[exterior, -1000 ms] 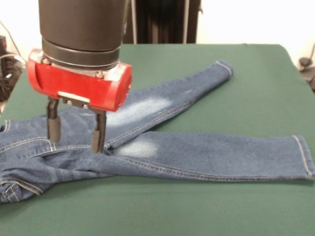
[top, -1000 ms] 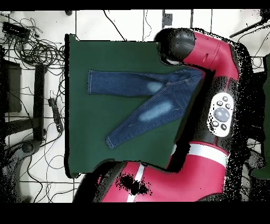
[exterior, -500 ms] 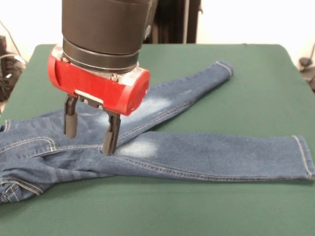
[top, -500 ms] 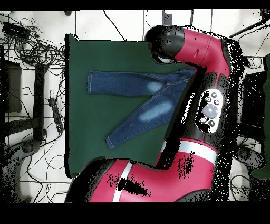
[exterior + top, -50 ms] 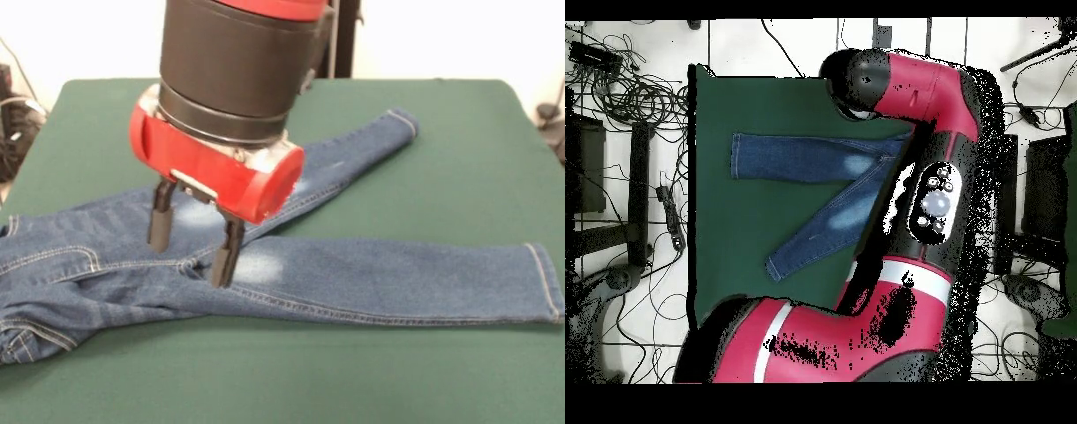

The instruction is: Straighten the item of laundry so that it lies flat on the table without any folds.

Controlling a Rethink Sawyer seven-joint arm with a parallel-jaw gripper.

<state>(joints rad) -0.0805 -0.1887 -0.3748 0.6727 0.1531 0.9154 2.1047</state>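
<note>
Lying spread on the table (image 5: 459, 124), jeans (image 5: 371, 278) with waistband end at the front view's left edge and both legs running out to the right. Near leg's long axis almost level across the picture, hem (image 5: 547, 283) close to the right edge. Far leg angled up and away to the right, hem (image 5: 402, 119) toward the table's far right part. Legs splayed in a V from the crotch, faded patches on both thighs. Waist end at lower left bunched, with creases and a fold near the table's edge; legs mostly flat. Gripper (image 5: 190, 252) hanging over the crotch and upper thigh area, fingers (image 5: 225, 256) spread wide, nothing between them, tips up in the air, clear of the denim. Tilted slightly, red housing and black wrist above it. In the overhead view, jeans (image 5: 805, 160) on the table (image 5: 725, 260) with one leg running left along the picture's horizontal, the other slanting down-left, hem (image 5: 775, 270) in the table's lower left part. Waist end hidden under the arm (image 5: 935, 130), which crosses the table's right part. Gripper itself not visible from above. Cables (image 5: 615, 90) and floor clutter left of the table.
</note>
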